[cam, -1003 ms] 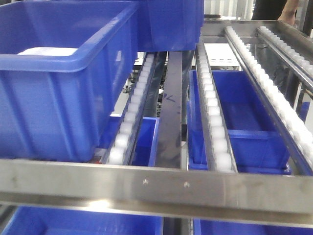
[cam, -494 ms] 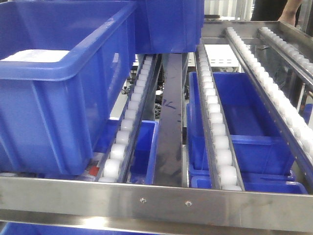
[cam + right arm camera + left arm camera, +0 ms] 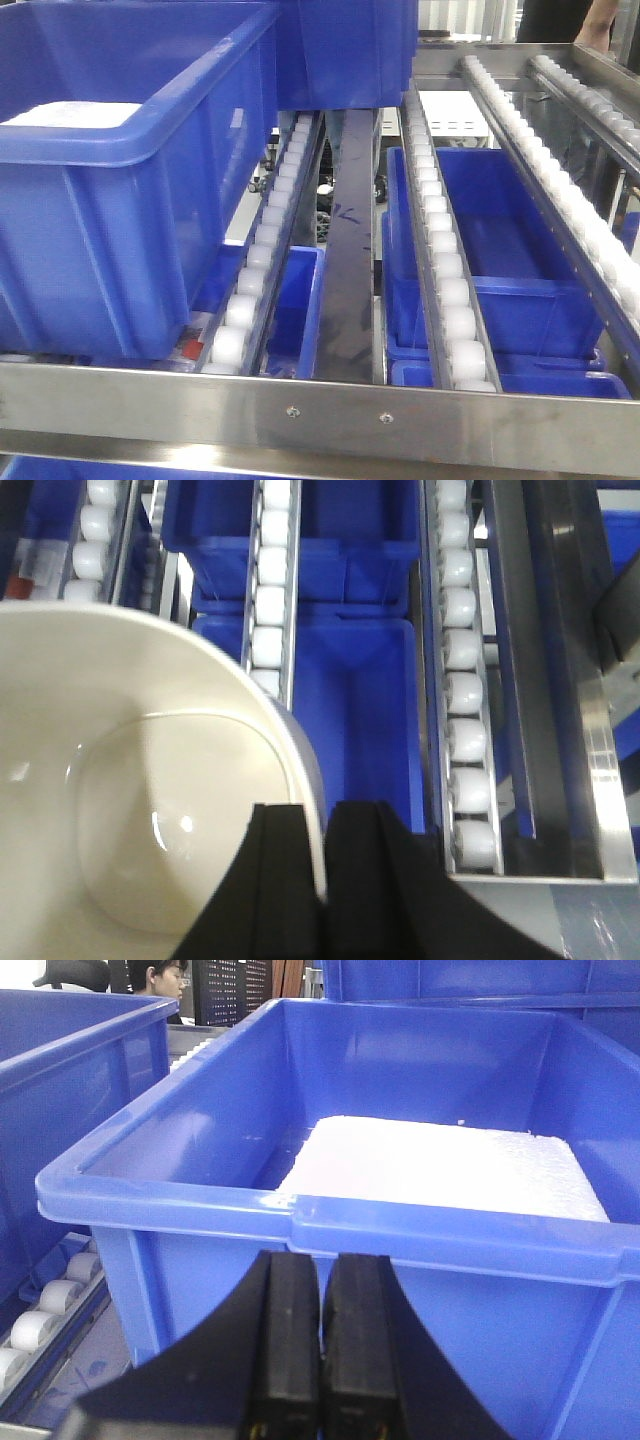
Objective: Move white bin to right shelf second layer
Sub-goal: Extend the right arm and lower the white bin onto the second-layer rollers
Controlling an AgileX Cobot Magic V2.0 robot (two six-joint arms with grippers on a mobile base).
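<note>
The white bin (image 3: pixel 130 810), a glossy cream tub, fills the lower left of the right wrist view. My right gripper (image 3: pixel 312 835) is shut on its rim, one finger inside and one outside. Under it run the roller lanes (image 3: pixel 465 710) of the right shelf second layer (image 3: pixel 440 260), behind a flat steel front rail (image 3: pixel 400 415). The bin and both grippers are out of the front view. My left gripper (image 3: pixel 322 1260) is shut on nothing, close to the wall of a blue crate (image 3: pixel 440 1270).
That blue crate holds a white foam slab (image 3: pixel 440 1165) and stands on the left lanes (image 3: pixel 120 200), with another crate (image 3: pixel 345 50) behind it. More blue crates (image 3: pixel 500 250) sit on the tier below. A dark steel divider (image 3: pixel 348 250) runs between the lanes.
Earlier the front view shifted: the steel front rail dropped lower in frame and levelled out. Since half a second ago nothing has visibly moved.
</note>
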